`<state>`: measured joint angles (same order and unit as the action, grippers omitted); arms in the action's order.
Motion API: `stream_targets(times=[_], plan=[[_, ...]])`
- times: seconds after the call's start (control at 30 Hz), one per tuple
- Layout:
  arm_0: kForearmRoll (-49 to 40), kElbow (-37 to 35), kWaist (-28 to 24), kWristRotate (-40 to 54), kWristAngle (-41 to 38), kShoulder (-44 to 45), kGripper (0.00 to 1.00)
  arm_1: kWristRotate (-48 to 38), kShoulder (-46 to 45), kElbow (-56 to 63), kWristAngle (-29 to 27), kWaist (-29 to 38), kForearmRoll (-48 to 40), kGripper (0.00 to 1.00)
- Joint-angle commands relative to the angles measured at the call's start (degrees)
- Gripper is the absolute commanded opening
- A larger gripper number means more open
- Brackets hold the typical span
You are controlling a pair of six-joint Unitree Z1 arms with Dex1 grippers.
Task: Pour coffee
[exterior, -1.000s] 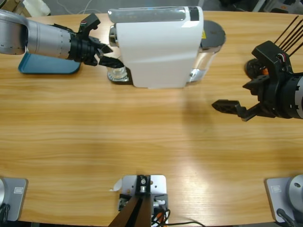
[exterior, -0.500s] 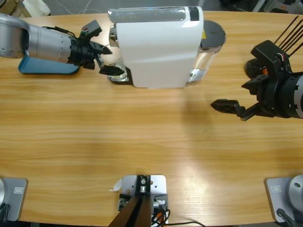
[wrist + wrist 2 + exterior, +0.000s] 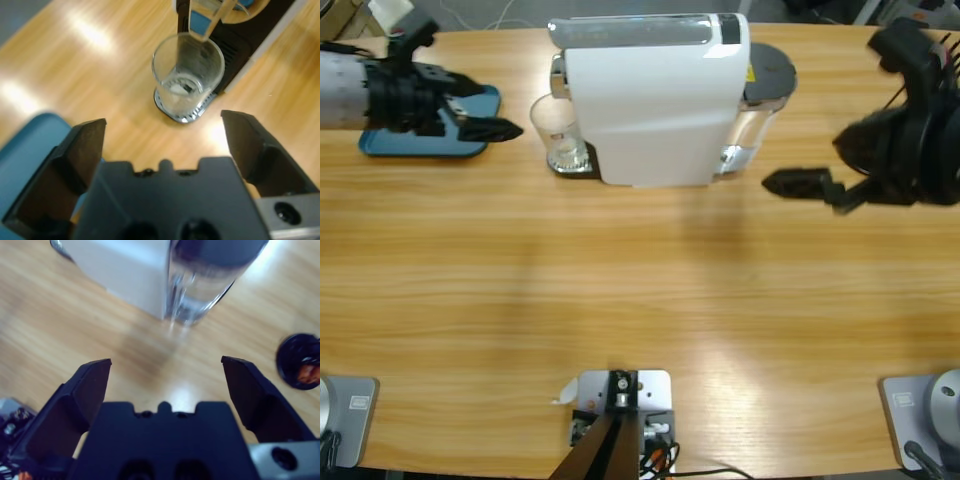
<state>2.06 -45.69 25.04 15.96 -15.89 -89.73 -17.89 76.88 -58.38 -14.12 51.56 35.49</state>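
Observation:
A clear glass stands upright on the drip tray at the left end of the white coffee machine. In the left wrist view the glass sits ahead of the jaws under the spout; I cannot make out coffee in it. My left gripper is open and empty, well to the left of the glass and over the edge of a blue tray. Open and empty too, my right gripper hovers just right of the machine's clear water tank.
The blue tray lies at the table's far left. The machine's white body fills the back middle. A black round object with orange on it sits on the table to the right of the right gripper.
My left gripper has drawn back to the left from the glass, which stays on the drip tray. The right arm has shifted up, closer to the machine.

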Motion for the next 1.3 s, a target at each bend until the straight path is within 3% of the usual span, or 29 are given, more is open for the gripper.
stream_targets(times=[0.03, 0.07, 0.1, 0.27, 0.4, 0.57, 0.73, 1.0, 1.3], plan=[[-18.4, 4.3, 6.9, -16.8, 8.7, 12.8, 1.0, 12.6, 3.9, -11.9, 11.0, -13.5, 3.2, 0.482], [-20.1, 4.6, 7.5, -17.9, 9.0, 14.1, 1.0, 13.5, 4.3, -13.6, 13.4, -14.7, 3.2, 0.114], [-21.5, 5.2, 8.3, -18.5, 9.6, 15.5, 0.999, 13.6, 4.8, -15.2, 14.2, -15.4, 3.2, 0.0], [-27.1, 5.8, 10.4, -20.2, 12.2, 21.3, 0.996, 12.6, 11.1, -27.7, 16.5, -16.8, 14.9, 0.0], [-28.6, 5.1, 10.4, -24.8, 13.2, 23.3, 1.0, 9.2, 17.7, -40.5, 8.5, -16.7, 27.7, 0.0], [-38.1, -1.2, 10.4, -30.9, 16.5, 19.6, 1.0, 9.3, 27.8, -57.1, 8.4, -15.6, 39.4, 0.0], [-37.3, -1.1, 10.6, -31.1, 16.3, 16.5, 1.0, 8.3, 33.1, -66.9, 11.6, -14.7, 41.0, 0.0], [-35.3, 0.2, 10.6, -32.8, 15.6, 13.4, 1.0, 7.9, 38.3, -68.9, 16.5, -16.6, 40.7, 0.0], [-34.9, 0.4, 10.6, -32.7, 15.7, 13.1, 1.0, 8.1, 38.9, -69.0, 12.6, -13.6, 42.0, 0.0]])
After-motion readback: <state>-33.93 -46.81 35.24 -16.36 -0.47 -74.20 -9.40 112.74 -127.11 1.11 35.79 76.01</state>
